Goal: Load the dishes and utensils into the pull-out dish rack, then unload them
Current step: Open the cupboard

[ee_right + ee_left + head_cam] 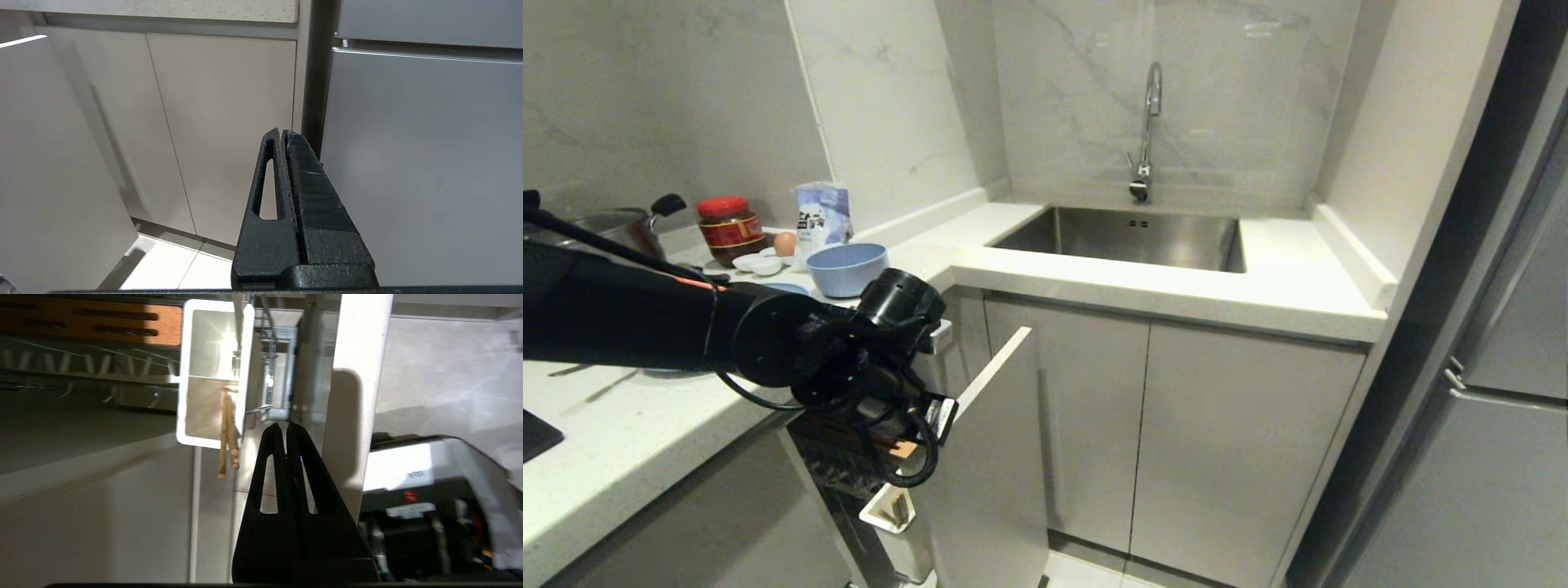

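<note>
Left gripper (pixel 286 426) closed, empty, just beside white panel front (pixel 351 355) edge, near caddy (pixel 212 371) holding chopsticks (pixel 229 433); rack (pixel 849 465) pulled out. Bowl (pixel 846 268) on counter (pixel 645 433); right gripper (pixel 284 134) closed, parked low before cabinets.

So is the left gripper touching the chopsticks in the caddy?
Apart. In the left wrist view the left gripper is shut and empty, with a clear gap between its tips and the chopsticks, which stand in the white caddy.
</note>
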